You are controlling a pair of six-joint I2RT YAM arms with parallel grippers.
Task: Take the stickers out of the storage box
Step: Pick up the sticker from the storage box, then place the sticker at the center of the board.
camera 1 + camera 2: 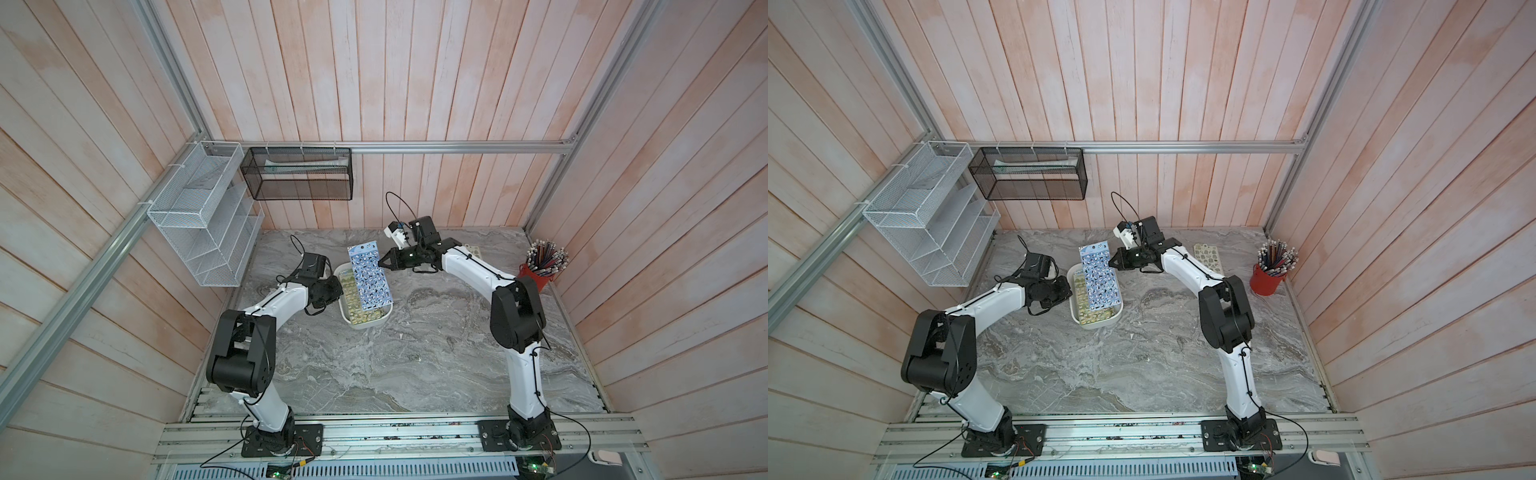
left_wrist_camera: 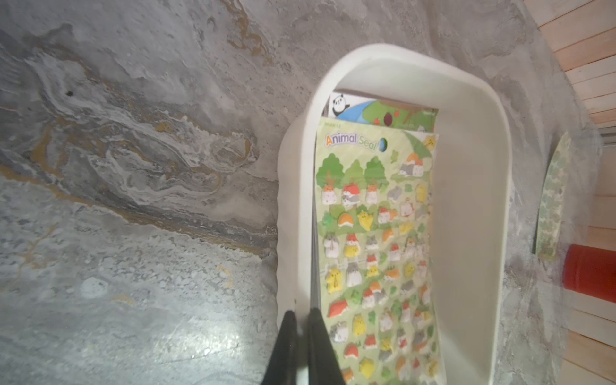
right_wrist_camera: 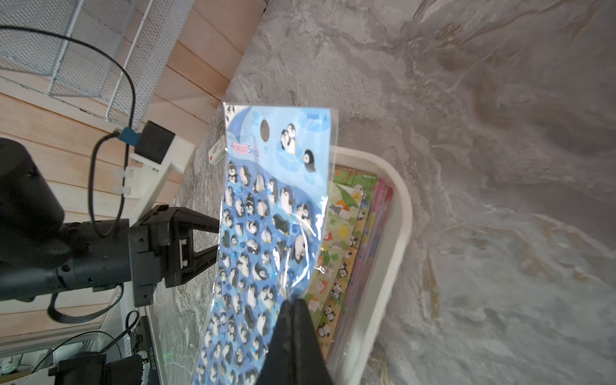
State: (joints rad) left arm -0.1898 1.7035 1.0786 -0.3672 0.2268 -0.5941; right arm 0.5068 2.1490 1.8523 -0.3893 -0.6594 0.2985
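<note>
White storage box (image 1: 366,327) on grey counter (image 1: 415,365), middle of frame in both top views; stickers (image 2: 376,233) stacked inside, green animal sheet (image 2: 373,186) on top; left fingers (image 2: 313,321) pinched tight on box's long wall at frame's left side, one inside, one outside; right fingers (image 3: 293,311) closed on edge of blue penguin sheet (image 3: 266,213); sheet lifted, tilted, low end over box; loose sheet (image 1: 1208,257) flat on counter, upper right, near red pencil cup (image 1: 1266,280)
</note>
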